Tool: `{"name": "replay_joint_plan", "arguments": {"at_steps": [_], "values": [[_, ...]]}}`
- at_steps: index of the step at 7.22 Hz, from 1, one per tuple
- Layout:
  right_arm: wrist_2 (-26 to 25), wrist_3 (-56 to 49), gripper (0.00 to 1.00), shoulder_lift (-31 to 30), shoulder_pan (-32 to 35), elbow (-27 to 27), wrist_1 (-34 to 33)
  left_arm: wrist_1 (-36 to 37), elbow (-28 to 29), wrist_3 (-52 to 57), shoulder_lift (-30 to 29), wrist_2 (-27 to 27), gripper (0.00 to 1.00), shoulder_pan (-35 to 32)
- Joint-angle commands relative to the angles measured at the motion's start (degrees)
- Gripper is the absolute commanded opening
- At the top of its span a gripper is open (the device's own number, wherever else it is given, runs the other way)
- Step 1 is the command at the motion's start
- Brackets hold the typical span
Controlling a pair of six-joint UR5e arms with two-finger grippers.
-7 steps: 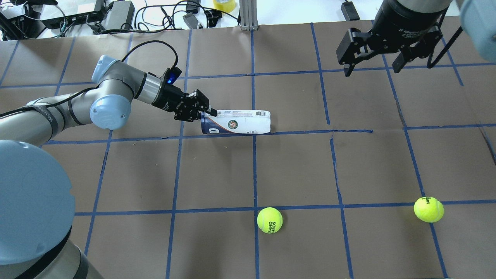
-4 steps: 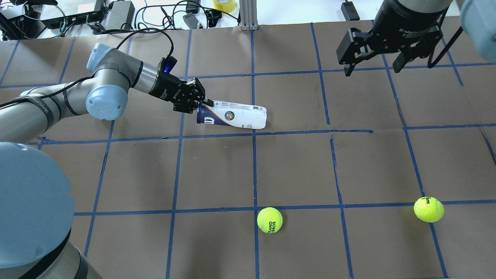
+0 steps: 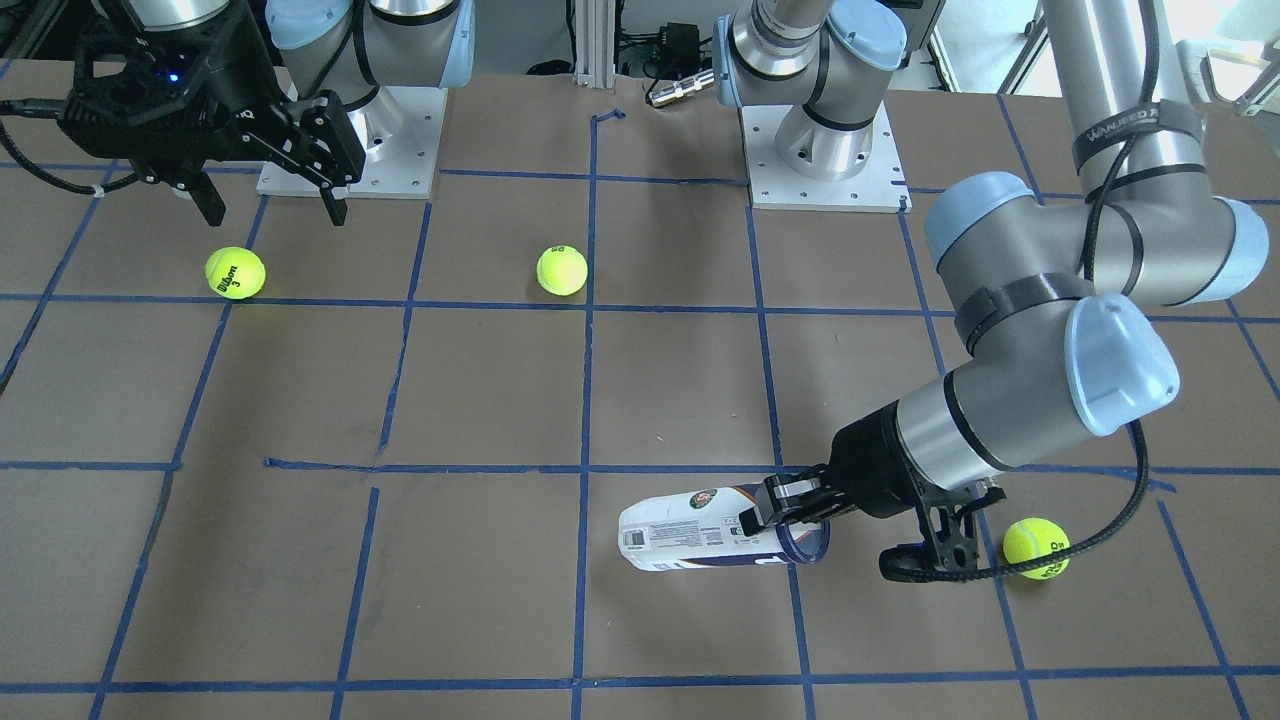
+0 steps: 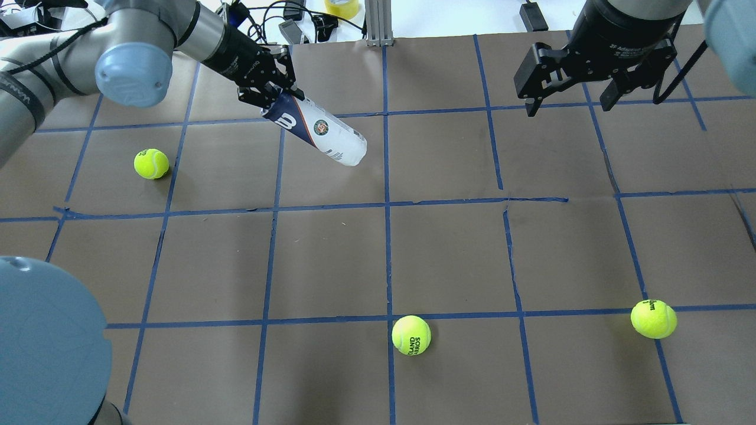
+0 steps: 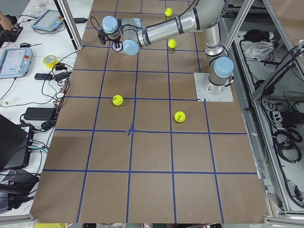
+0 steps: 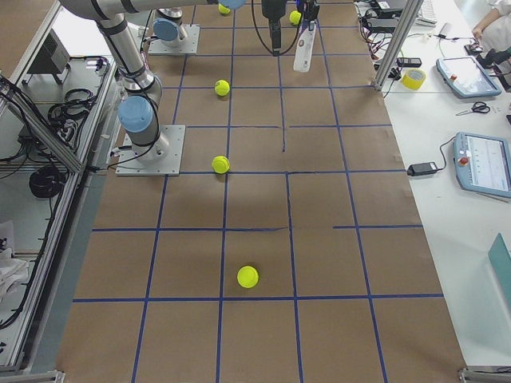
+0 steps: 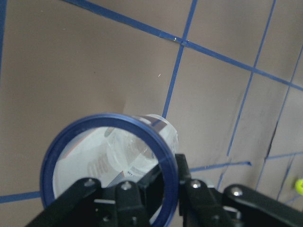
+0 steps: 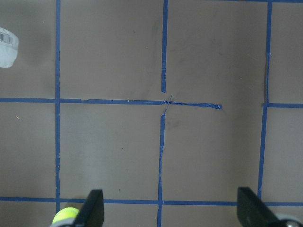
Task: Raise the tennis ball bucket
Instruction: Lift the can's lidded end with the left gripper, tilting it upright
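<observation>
The tennis ball bucket point(image 4: 322, 133) is a clear tube with a white label, navy band and dark blue rim. My left gripper point(image 4: 273, 97) is shut on its open rim and holds it tilted above the table, closed end down and to the right. It also shows in the front view point(image 3: 700, 530), with the left gripper point(image 3: 785, 520) on it. In the left wrist view I look down into the tube point(image 7: 128, 151), its rim wall pinched in the gripper point(image 7: 165, 189). My right gripper point(image 4: 569, 107) is open and empty, high at the far right point(image 8: 173, 210).
Five yellow-green tennis balls lie on the brown gridded table: two on the left point(image 4: 151, 163), one near the front middle point(image 4: 411, 334), two on the right point(image 4: 653, 319). Cables and power bricks point(image 4: 177, 23) lie beyond the far edge.
My left gripper has raised the tube off the table by its rim and carried it up and away from the robot. One of the left tennis balls is now uncovered. The right arm has not moved.
</observation>
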Motion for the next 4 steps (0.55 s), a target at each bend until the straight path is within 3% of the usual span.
{"name": "replay_joint_plan", "arguments": {"at_steps": [1,2,4], "values": [[0.0,0.0,1.00,0.0,0.0,0.0,0.0,-1.3,6.5,3.3,0.2,17.9,0.00,-5.3],[0.0,0.0,1.00,0.0,0.0,0.0,0.0,-1.1,6.6,7.4,0.3,24.2,0.00,-6.8],[-0.1,0.0,1.00,0.0,0.0,0.0,0.0,0.8,6.4,7.0,-1.2,26.9,0.00,-9.3]]}}
